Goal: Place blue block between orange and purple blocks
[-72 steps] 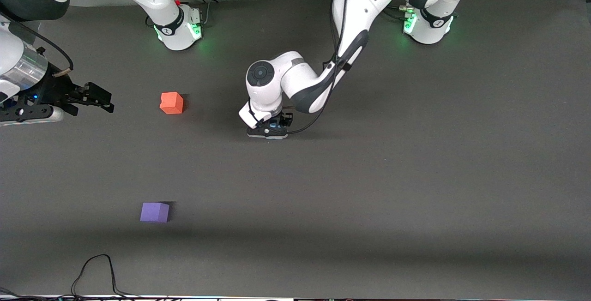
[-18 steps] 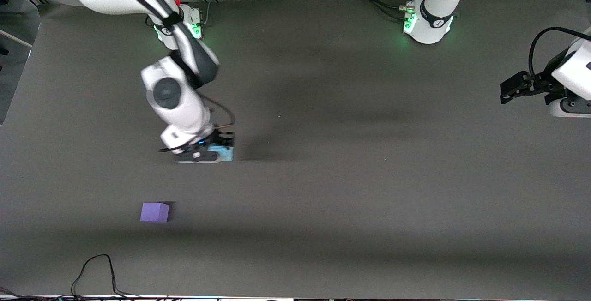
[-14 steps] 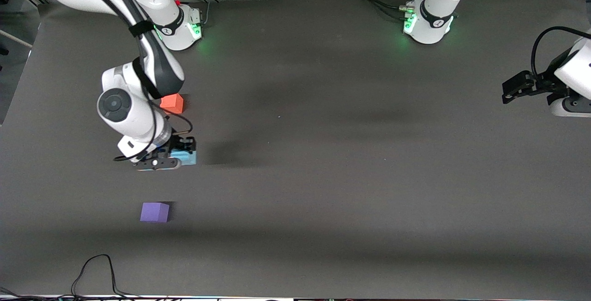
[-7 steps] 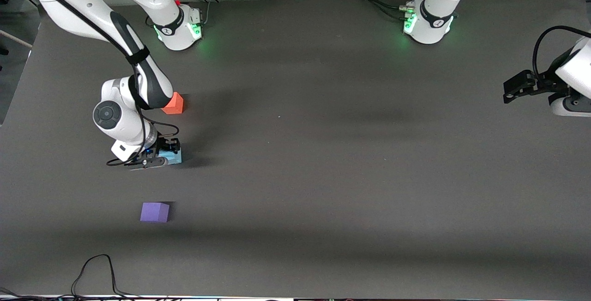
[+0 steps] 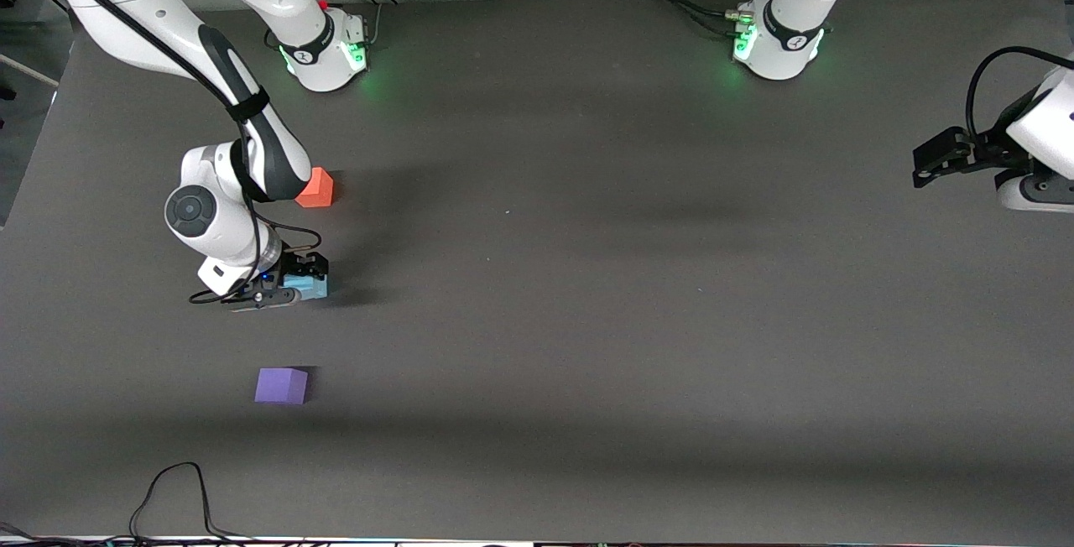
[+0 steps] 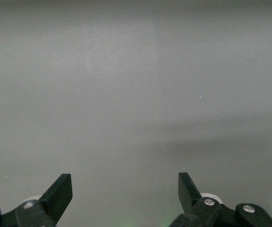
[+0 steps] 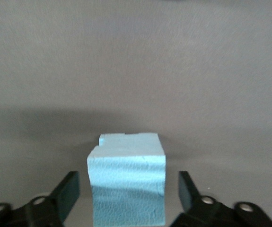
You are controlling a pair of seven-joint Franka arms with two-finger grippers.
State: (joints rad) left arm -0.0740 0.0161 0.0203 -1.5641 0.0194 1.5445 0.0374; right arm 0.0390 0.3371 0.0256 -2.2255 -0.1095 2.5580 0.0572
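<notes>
Front view: right gripper low at the table, straddling the blue block, roughly between the orange block and the purple block. Blue block nearer the front camera than the orange one, farther than the purple one, and set slightly toward the left arm's end of the table from the line joining them. Orange block partly hidden by the right arm's forearm.

Right wrist view: fingers spread apart, a visible gap on each side of the blue block, block apparently resting on the mat with a shadow at its base. No grip on it now, so likely the release step of the placement.

Next move, as a judgement: a straight lift clear of the block without brushing its sides, then retreat; foam-like cube, probably light and easily nudged out of line.

Left gripper waiting over the table's edge at the left arm's end, well apart from all three blocks; left wrist view: jaws wide apart, fingertips framing bare mat only.

Only the front view gives the spacing among the three blocks; only the right wrist view gives the clearance between fingers and block, plus a small notch along the block's top edge.
</notes>
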